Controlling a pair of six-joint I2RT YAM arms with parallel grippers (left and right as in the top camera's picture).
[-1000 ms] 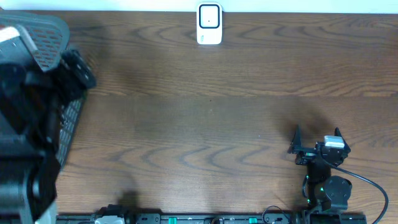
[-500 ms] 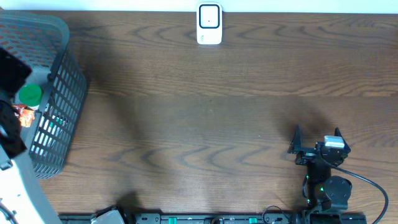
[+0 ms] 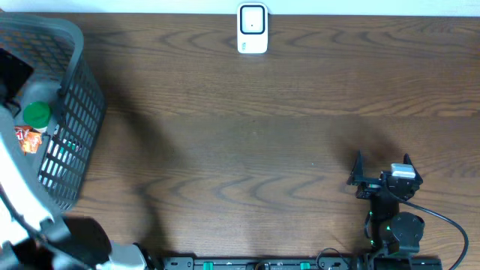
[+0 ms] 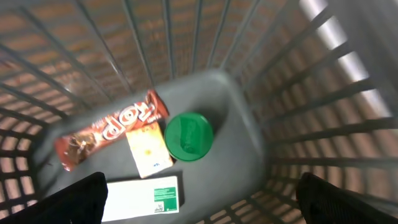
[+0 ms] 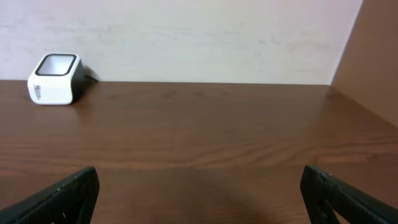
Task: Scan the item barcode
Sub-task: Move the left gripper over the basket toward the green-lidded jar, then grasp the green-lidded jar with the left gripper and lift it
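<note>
Down inside the grey mesh basket, the left wrist view shows a red-brown chocolate bar, a small yellow packet, a green round lid and a white box with a green label. My left gripper hangs open above them, one finger at each lower corner, holding nothing. The white barcode scanner stands at the table's far edge, centre. My right gripper rests open near the front right, facing the scanner across bare wood, and the right wrist view shows the gripper empty.
The basket sits at the table's left end, with the green lid and an orange-red wrapper visible through it. My left arm runs blurred along the left edge. Brown tabletop spans between basket and right arm.
The left arm, which covered the basket a second ago, has swung toward the front-left corner, so the basket and its contents now show. The right arm has not moved.
</note>
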